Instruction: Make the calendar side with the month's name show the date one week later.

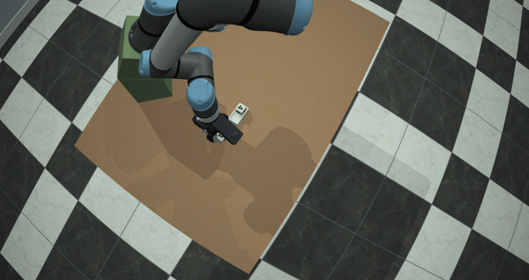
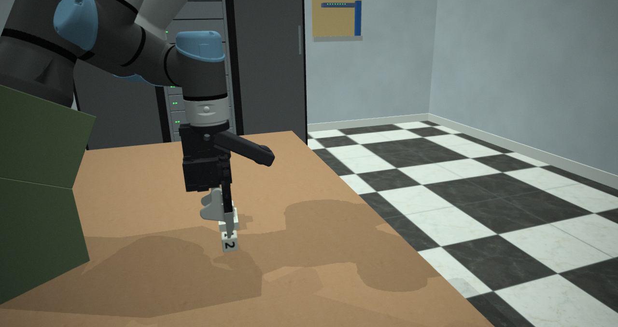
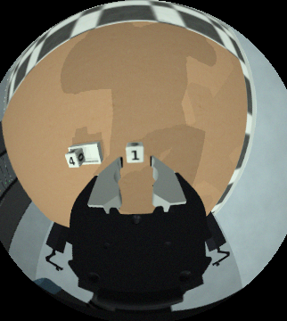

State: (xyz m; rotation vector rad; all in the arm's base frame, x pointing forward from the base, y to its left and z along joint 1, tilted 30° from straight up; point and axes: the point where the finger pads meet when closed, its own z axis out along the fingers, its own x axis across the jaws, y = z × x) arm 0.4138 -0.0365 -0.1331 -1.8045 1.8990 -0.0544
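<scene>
A white cube [image 1: 221, 139] [image 2: 230, 244] [image 3: 135, 152] sits on the table below my fingertips. It has a 1 on top, and a 2 lying on its side faces the exterior view. My gripper [image 3: 136, 157] points down and is open, with a gap between each finger and the cube. The small white tray [image 1: 234, 119] [image 3: 93, 159] stands near the cube, to its left in the wrist view. A second white cube [image 1: 240, 108] [image 3: 74, 158] is in one end of the tray, showing 4 on top and 0 on a side. The month's name cannot be seen.
The brown table [image 1: 296, 82] [image 2: 267, 173] [image 3: 148, 53] carries the arm's shadows. The green pedestal [image 1: 144, 87] [image 2: 38, 221] stands at the robot's base. Dark cabinets [image 2: 267, 65] stand behind the table. The arm's elbow passes high above the tabletop.
</scene>
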